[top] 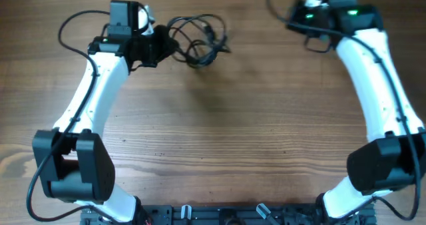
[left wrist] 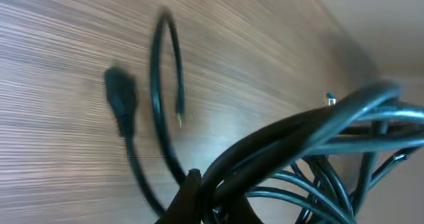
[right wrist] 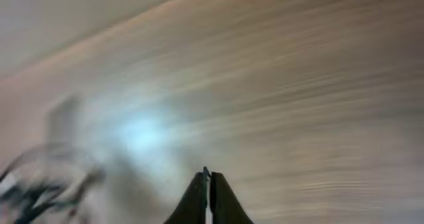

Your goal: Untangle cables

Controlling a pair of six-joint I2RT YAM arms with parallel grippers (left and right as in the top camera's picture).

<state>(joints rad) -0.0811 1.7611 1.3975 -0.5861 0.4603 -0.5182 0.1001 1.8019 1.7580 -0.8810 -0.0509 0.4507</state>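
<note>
left arm (top: 93, 98) bent, reaching far-left; left tool (left wrist: 195, 191) closed, seemingly pinching cables (top: 196, 35) | cables bunched in the air, hanging from it | right arm (top: 376, 72) extended far-right; right tool (right wrist: 209, 184) closed, empty, view blurred

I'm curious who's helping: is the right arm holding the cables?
No, its jaws are shut on nothing; the cables are by the left arm.

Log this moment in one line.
left gripper: shut on cables | right gripper: shut, empty | cables: bunched, not untangled
</note>
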